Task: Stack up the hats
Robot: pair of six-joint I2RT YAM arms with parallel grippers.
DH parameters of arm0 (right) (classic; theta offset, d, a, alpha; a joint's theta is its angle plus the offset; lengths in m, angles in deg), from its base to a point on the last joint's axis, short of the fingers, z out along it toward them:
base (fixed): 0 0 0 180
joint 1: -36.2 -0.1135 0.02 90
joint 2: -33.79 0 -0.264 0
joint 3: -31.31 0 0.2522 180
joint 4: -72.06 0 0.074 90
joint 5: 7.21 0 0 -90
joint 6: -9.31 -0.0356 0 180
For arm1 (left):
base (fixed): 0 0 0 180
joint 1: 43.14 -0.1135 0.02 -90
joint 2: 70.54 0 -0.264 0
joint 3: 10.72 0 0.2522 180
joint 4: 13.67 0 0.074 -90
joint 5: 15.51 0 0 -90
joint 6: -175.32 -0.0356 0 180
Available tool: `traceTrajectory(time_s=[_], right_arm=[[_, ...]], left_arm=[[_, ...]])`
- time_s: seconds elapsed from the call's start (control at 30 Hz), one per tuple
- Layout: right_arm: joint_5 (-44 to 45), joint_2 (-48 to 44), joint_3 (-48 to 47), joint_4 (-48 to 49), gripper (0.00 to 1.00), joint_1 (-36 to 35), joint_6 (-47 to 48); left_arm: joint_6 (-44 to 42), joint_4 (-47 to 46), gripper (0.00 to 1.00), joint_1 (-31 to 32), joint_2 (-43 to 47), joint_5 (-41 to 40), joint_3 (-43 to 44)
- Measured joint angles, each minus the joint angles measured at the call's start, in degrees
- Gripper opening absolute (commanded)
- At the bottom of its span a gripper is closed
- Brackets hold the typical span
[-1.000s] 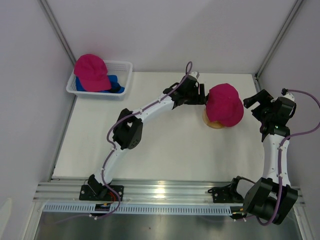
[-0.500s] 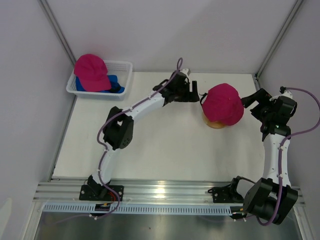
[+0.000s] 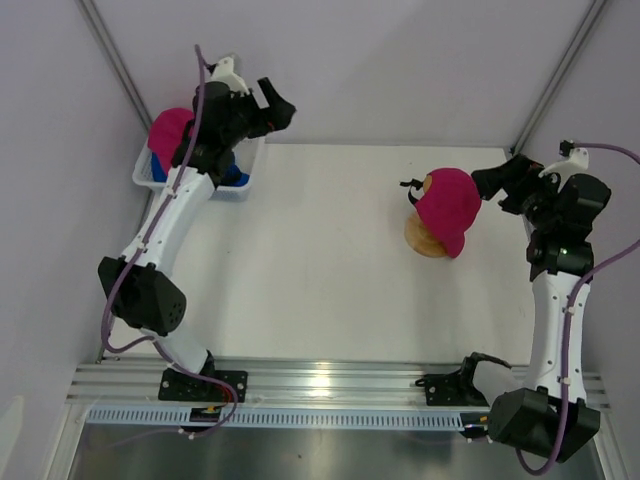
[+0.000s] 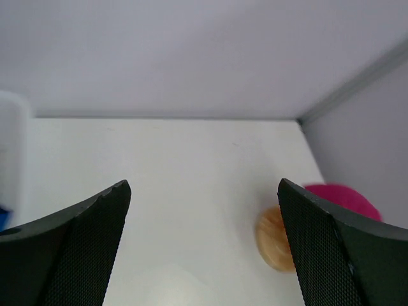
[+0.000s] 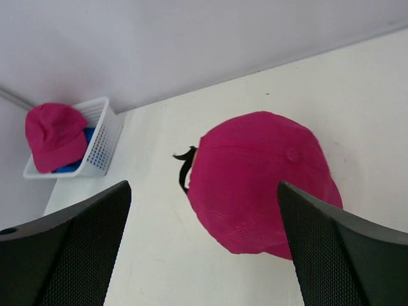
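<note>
While the left tool (image 3: 275,105) hangs above the far left corner of the counter (image 3: 300,270), just beside the basket (image 3: 143,178), its jaws stand wide apart with nothing between them. One pink hat (image 3: 447,205) sits on the stand (image 3: 424,245) at the right of the counter. It is crown up and covers most of the stand, with its black strap toward the left. The right tool (image 3: 497,186) hovers just right of that hat, jaws also spread wide and holding nothing. Its wrist view looks down on the crown between the two fingers. A second pink hat (image 5: 54,132) lies on top in the basket, with a blue hat (image 5: 71,167) under it, mostly covered. Whether more blue hats lie there I cannot tell.
</note>
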Motion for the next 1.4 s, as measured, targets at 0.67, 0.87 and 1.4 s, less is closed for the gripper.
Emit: traceTrajectory(time_s=[0.67,0.87,1.4], right_arm=[[8.79,15.32,-3.87,1.36,0.99,-20.13,6.34],[9.92,18.05,-4.52,3.26,0.99,-21.44,6.29],[13.77,19.39,-7.15,4.04,1.0,-21.59,5.9]], left_arm=[[-7.26,14.01,0.94,-25.29,-23.15,-24.33,13.29],[-10.47,12.11,0.87,-27.1,-26.91,-26.05,19.69],[-11.67,13.14,0.64,-28.79,-41.46,-20.22,31.08]])
